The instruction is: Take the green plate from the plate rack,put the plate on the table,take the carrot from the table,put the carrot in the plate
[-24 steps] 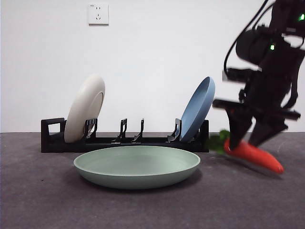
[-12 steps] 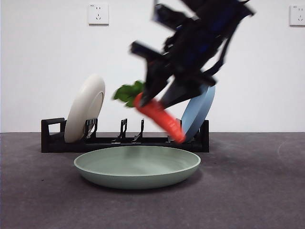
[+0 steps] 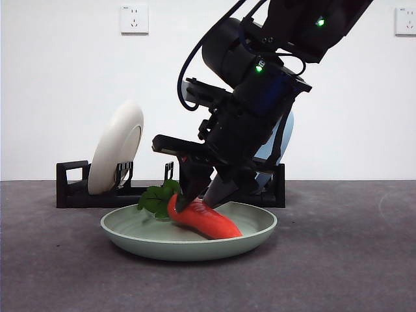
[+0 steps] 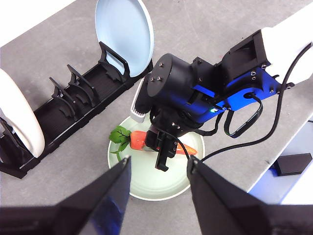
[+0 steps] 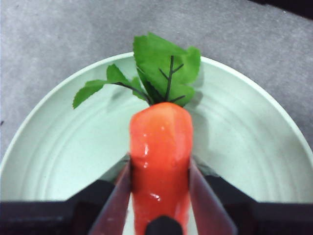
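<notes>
Carrot first, since it is nearest to us: half a second ago we saw it high above the rack, and now it sits low inside the green plate, leaves toward the cream-white plate's side and tip toward the blue plate's side. The right gripper has come down with it and is clamped across the thick end; in the right wrist view the two jaws press both flanks of the orange body, so nothing has been let go yet. Whether the tip already touches the plate floor we cannot tell for sure, though it looks very close. We judge the placing step nearly done, with only the release and retreat left.

Farther back, the plate rack stands on the table with the cream-white plate in one end slot and the blue plate in the other. The left gripper hangs high above, jaws apart, holding nothing.
</notes>
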You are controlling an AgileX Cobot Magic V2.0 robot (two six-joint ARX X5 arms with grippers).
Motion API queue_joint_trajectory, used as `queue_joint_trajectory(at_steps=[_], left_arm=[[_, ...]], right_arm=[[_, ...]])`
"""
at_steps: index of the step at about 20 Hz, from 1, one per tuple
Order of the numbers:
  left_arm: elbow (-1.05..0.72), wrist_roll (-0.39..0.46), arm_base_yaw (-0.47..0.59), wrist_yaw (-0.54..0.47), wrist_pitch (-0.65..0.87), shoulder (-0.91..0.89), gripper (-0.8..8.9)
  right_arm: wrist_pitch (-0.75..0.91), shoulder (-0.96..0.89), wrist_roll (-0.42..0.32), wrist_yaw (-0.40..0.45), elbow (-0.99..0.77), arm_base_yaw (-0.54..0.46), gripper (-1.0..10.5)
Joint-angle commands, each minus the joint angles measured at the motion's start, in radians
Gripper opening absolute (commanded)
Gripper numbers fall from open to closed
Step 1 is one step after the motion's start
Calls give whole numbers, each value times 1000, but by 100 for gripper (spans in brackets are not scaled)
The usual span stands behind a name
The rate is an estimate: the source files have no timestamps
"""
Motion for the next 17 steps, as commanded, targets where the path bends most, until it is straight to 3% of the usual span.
queue_joint_trajectory(at_steps=[1, 8, 11, 17], left_arm=[[-2, 1, -3, -3, -1, -2, 195], [-2, 1, -3, -6, -1, -2, 195], [-2, 4, -3, -5, -21, -1, 193], [-2, 4, -3, -2, -64, -1, 193]], right_arm=[[-1, 8, 11, -1, -5, 5, 532], [-91, -197, 17, 0, 2, 5, 536], [-305, -377, 17, -5, 2, 5, 535], [-813, -692, 4, -112, 2, 6, 532]])
